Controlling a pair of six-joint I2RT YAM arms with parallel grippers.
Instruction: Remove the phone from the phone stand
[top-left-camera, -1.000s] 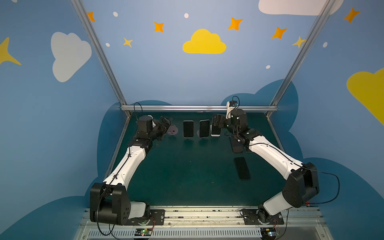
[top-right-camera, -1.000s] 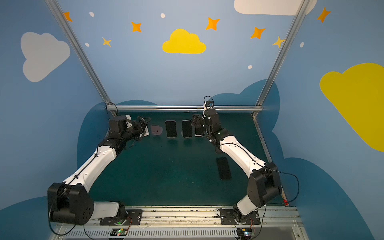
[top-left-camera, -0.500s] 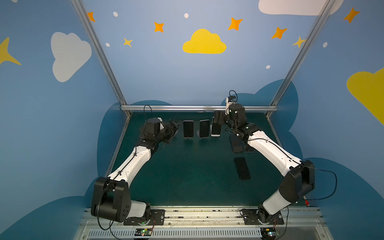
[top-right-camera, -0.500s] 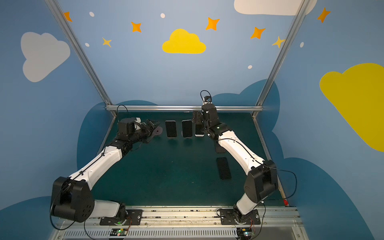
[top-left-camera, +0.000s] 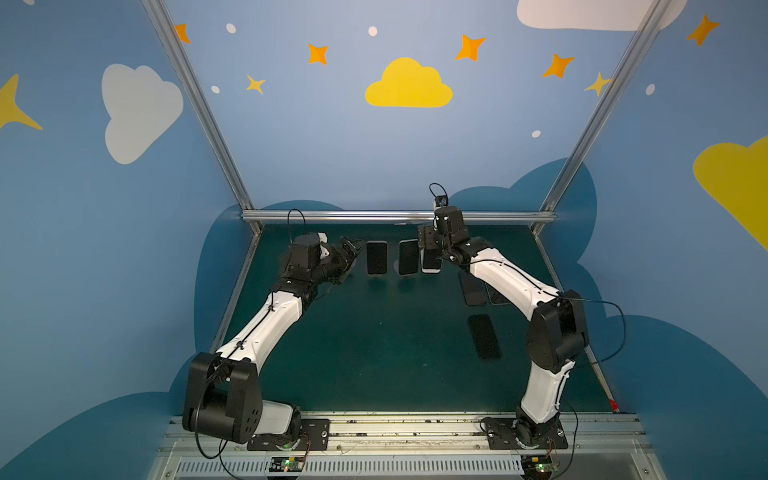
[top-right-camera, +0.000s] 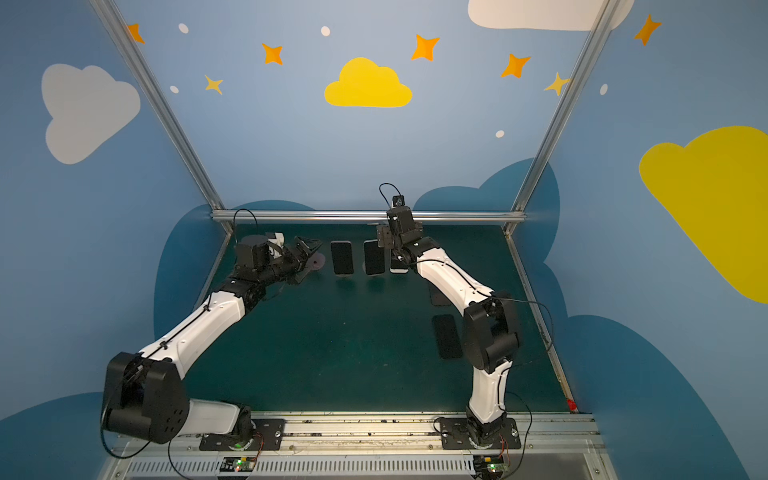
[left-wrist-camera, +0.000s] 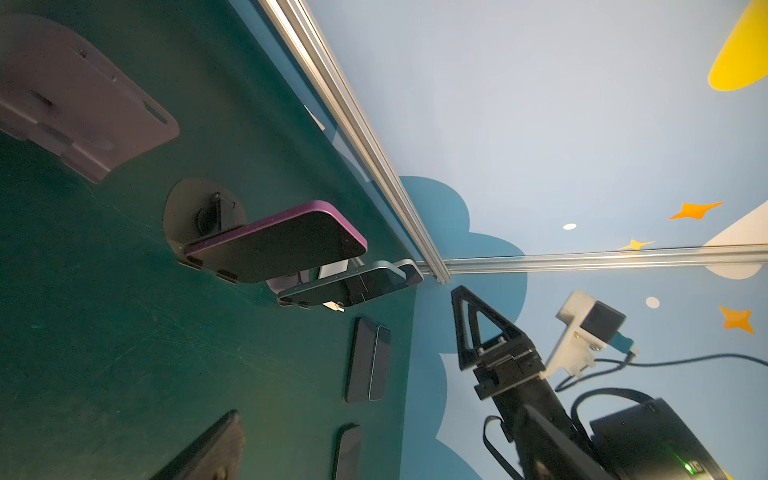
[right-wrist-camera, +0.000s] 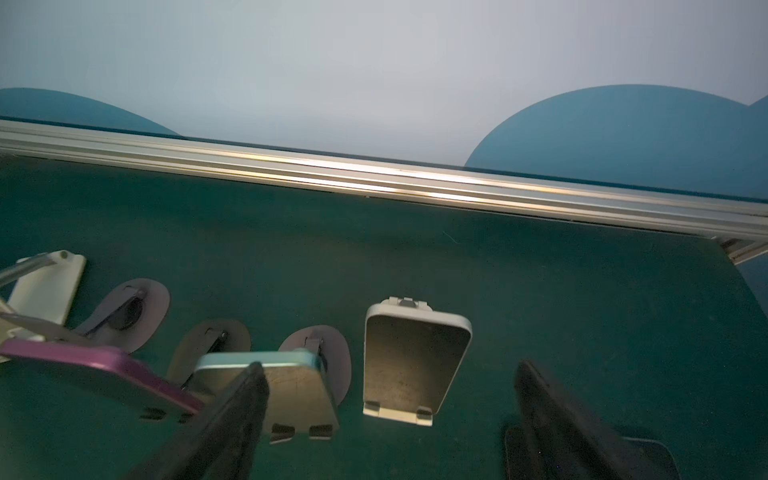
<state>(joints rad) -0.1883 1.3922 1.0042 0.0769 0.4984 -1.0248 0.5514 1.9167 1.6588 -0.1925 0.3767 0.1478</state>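
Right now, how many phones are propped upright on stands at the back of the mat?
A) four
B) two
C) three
C: the right wrist view shows a purple phone, a teal phone and a white phone, each propped upright, while the other phones lie flat.

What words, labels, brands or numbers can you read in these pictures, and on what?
None can be read.
The phones' screens are dark, the empty stand is plain, the walls bear only clouds and stars.
Any print on the front circuit boards is too small.
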